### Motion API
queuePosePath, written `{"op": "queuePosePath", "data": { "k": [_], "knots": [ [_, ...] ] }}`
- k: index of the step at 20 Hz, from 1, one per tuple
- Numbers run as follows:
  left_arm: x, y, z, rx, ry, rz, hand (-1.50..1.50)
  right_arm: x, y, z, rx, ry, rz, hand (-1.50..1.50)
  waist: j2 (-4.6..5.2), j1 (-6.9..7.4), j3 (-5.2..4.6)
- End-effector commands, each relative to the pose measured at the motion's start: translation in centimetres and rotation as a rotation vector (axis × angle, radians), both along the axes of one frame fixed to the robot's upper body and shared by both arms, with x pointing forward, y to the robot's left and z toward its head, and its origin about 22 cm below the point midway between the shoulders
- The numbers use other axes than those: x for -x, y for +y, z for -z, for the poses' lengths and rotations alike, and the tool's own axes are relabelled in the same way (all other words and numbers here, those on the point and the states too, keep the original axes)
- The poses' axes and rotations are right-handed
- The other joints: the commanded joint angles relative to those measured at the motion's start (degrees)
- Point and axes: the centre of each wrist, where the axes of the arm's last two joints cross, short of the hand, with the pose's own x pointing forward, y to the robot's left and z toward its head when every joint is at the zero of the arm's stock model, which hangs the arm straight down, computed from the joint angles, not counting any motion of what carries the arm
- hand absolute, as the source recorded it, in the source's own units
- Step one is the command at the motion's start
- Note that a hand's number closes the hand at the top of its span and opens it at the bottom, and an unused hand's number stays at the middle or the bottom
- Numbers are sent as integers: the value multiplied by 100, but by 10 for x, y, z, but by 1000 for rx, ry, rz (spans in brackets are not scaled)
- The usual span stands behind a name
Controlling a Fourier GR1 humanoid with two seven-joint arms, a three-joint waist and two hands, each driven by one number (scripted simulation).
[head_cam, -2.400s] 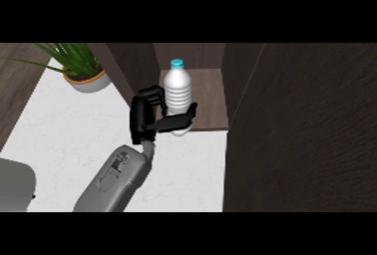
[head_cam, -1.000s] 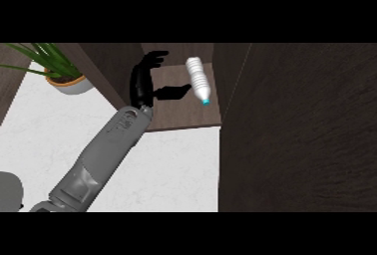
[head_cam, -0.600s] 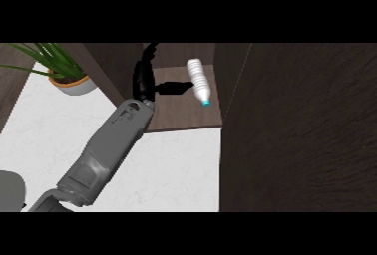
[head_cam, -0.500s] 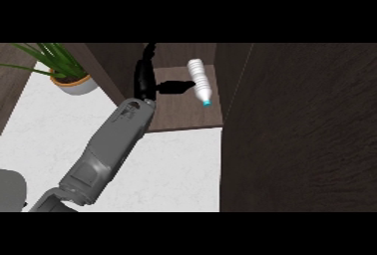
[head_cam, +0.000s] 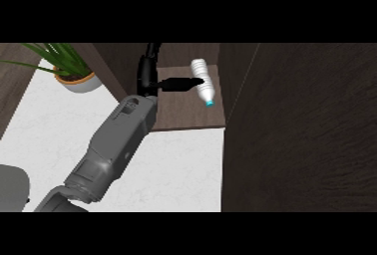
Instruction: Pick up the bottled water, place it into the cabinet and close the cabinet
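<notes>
head view | bottled water (head_cam: 201,82) now flat in cabinet (head_cam: 184,114) | left hand (head_cam: 149,75) released

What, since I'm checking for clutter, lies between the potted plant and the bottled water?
In the head view: the cabinet's side wall and the black hand, thumb pointing at the bottled water.

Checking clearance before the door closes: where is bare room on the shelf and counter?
Bare shelf lies in front of the bottle, toward its front edge. White counter between forearm and cabinet door is free. Crowded: the shelf's back, where hand and bottle sit together.
</notes>
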Motion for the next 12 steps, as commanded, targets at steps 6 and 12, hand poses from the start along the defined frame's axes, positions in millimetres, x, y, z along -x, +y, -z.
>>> {"op": "queuePosePath", "data": {
  "k": [6,12],
  "knots": [
    [9,27,11,104,-79,82,-150,11,3,-7,11,25,42,-150,-86,338,-28],
    [32,10,16,158,-83,147,-150,17,-1,-2,5,38,58,-150,-135,442,-23]
  ]
}}
